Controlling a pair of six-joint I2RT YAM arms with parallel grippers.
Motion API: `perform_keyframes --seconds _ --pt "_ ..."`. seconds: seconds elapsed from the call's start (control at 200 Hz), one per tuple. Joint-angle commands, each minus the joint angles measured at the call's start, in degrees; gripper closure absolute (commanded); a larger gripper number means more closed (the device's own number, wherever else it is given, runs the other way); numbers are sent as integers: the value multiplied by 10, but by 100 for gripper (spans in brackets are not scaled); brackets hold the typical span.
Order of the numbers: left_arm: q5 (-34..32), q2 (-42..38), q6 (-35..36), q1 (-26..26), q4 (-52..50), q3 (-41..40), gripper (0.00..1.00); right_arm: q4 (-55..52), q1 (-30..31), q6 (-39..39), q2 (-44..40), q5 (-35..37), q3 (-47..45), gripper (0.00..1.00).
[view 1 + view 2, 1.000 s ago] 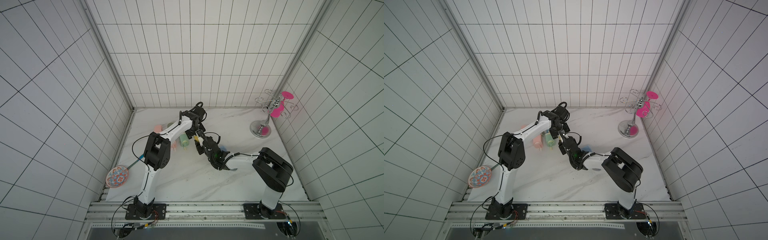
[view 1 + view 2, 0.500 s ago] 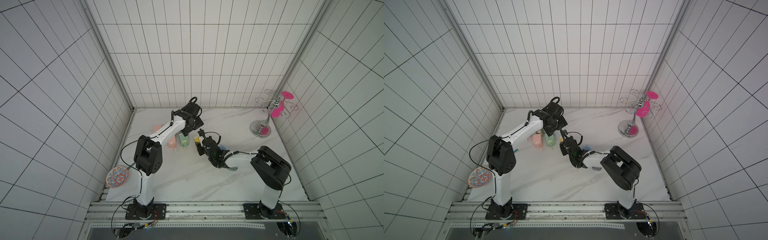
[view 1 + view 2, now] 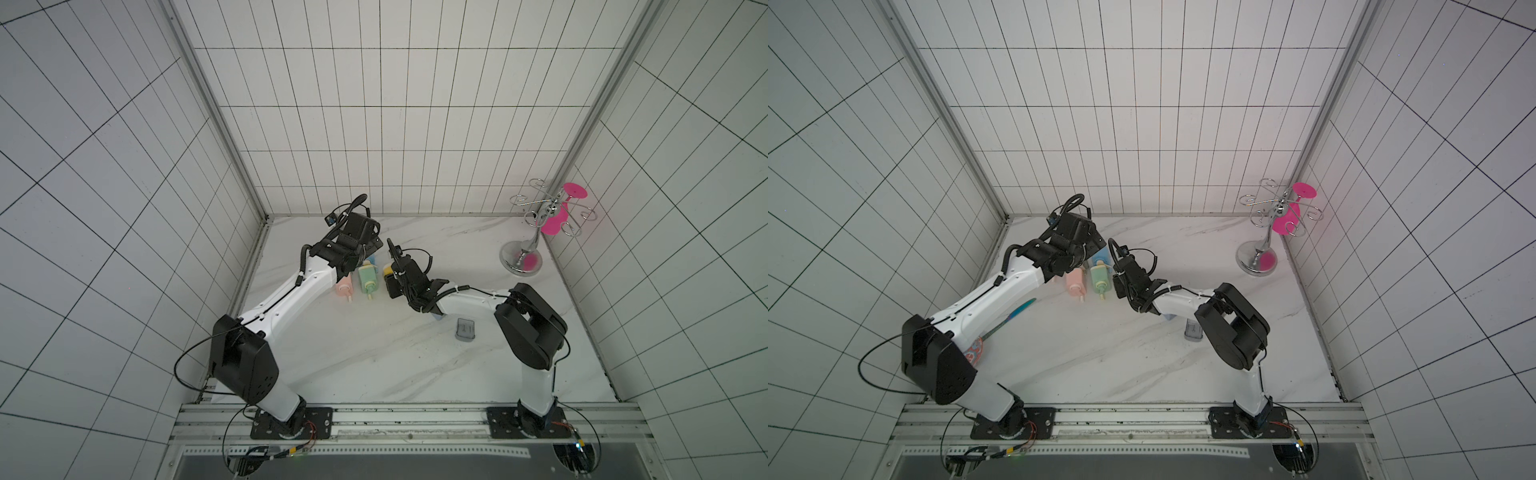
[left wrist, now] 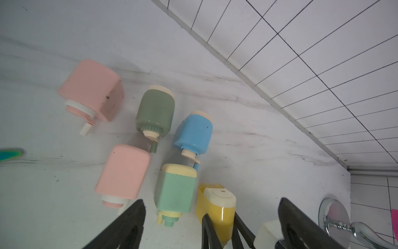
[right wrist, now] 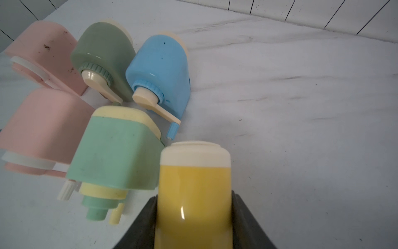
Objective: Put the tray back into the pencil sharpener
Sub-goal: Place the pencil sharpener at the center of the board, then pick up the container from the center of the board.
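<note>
The yellow pencil sharpener (image 5: 195,189) with a cream front stands on the marble table, and my right gripper (image 5: 193,215) is shut on its sides. In the left wrist view a clear yellow tray edge (image 4: 200,195) shows along the foot of the pencil sharpener (image 4: 219,207), seemingly seated in it. My left gripper (image 4: 211,201) hangs open above it, both fingers well clear of its sides. In both top views the left gripper (image 3: 365,245) (image 3: 1092,245) is just behind and left of the right gripper (image 3: 392,278) (image 3: 1119,282).
Pink (image 4: 125,172), mint (image 4: 176,189), olive (image 4: 156,110) and blue (image 4: 193,133) sharpeners crowd the yellow one's left side. A small grey box (image 3: 465,329) lies by the right arm. A chrome rack with a pink glass (image 3: 552,220) stands at the back right.
My left gripper has opened wide and pulled back from the yellow sharpener toward the back left. The right gripper has kept its hold and shifted slightly toward the back with the sharpener.
</note>
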Motion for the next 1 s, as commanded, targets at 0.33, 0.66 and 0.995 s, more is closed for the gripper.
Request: perform_keyframes --seconds 0.33,0.66,0.995 --pt "-154 -136 62 3 67 -111 3 -114 -4 21 66 0 119 76" --pt "-172 -153 66 5 64 -128 3 -142 -4 22 73 3 139 37" --pt "-170 -172 109 6 87 -137 3 -156 -4 5 34 -11 145 16"
